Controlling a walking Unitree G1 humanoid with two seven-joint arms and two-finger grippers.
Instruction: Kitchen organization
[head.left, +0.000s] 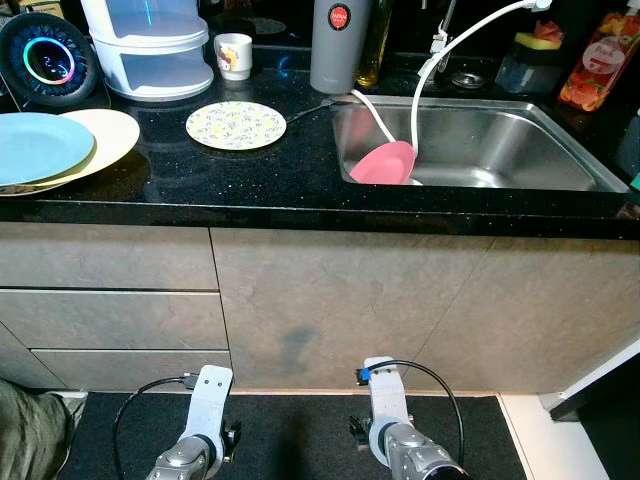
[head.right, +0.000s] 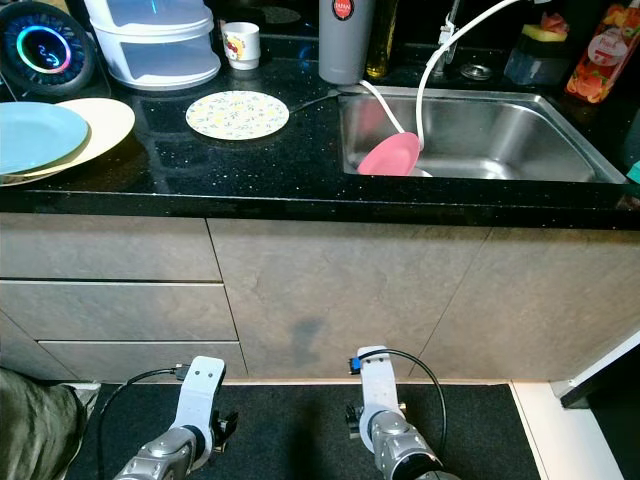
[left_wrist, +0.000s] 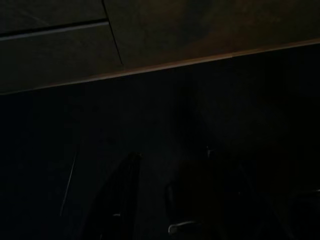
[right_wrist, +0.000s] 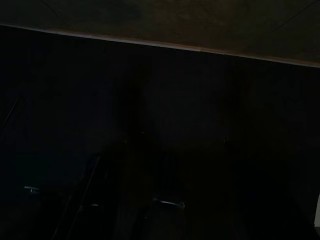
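Both arms hang idle low before the cabinet fronts (head.left: 340, 300), over a dark mat (head.left: 300, 430); whether either gripper is open or closed I cannot tell, the wrist views being very dark. On the black countertop (head.left: 300, 175) lie a floral plate (head.left: 236, 125), and at the left a blue plate (head.left: 40, 146) stacked on a cream plate (head.left: 112, 135). A pink dish (head.left: 384, 160) leans in the steel sink (head.left: 500, 150). A small mug (head.left: 234, 55) stands near a grey flask (head.left: 338, 45)

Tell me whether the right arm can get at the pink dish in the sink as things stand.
Probably yes: the pink plastic dish leans at the steel sink's near-left corner, uncovered; the right arm hangs low and must lift over the black countertop.
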